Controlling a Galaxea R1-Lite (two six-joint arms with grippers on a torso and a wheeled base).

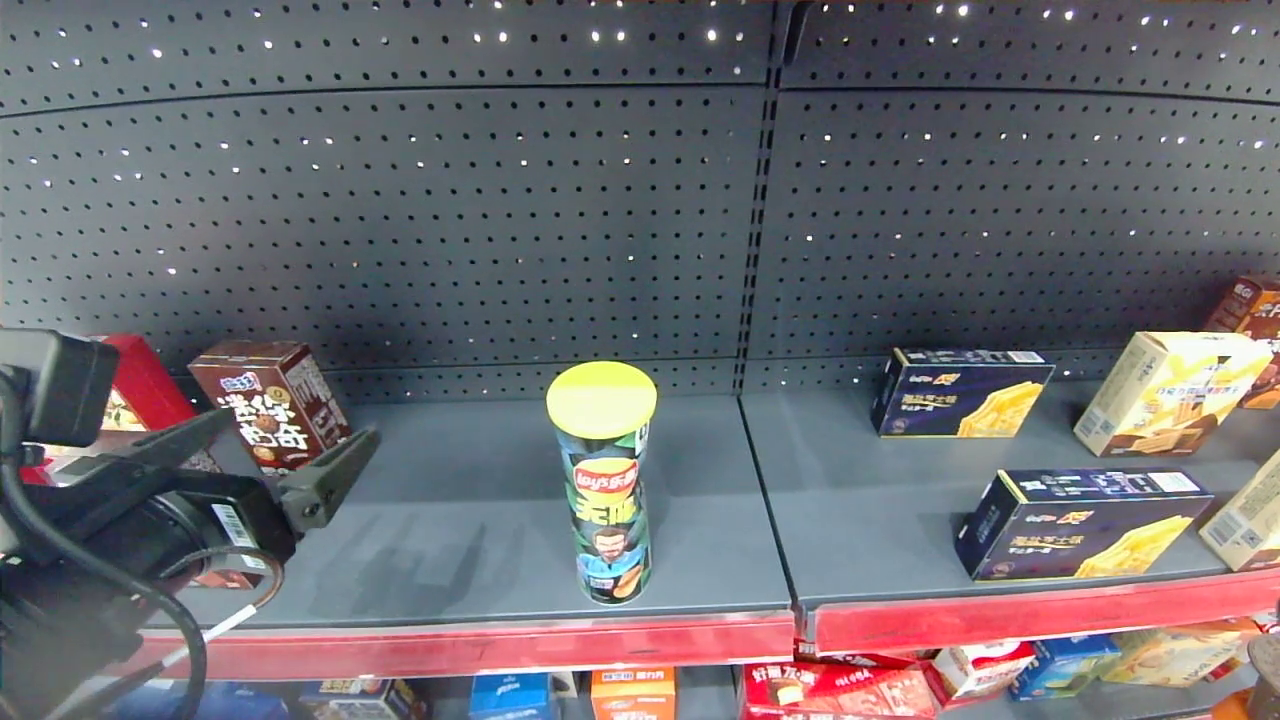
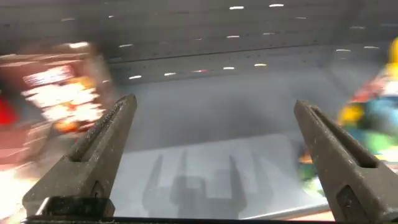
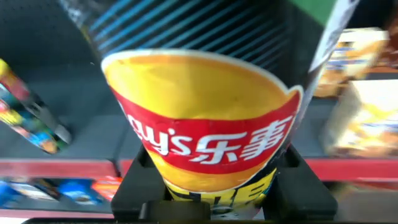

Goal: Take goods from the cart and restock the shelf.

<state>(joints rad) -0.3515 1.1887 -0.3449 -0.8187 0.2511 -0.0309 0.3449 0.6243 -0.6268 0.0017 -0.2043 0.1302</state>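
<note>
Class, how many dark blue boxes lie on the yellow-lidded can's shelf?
2. The rear dark blue box sits by the pegboard; the front dark blue box lies near the red front edge. Others may be off-frame.

Shelf (image 1: 450, 520): grey deck, red strip along the front edge, perforated back panel. Two bays meet at a seam right of centre.

Left bay: chip can (image 1: 605, 490), yellow lid, upright near the front edge, close to the seam. Brown box (image 1: 272, 403) stands towards the back left, with a red box (image 1: 145, 385) just beside it, partly hidden.

Right bay: rear blue box (image 1: 958, 392) by the back panel; front blue box (image 1: 1080, 522) near the edge, apart from it. Cream box (image 1: 1165, 390) at back right; pale box (image 1: 1245, 520) at front right, cut by the frame.
</note>
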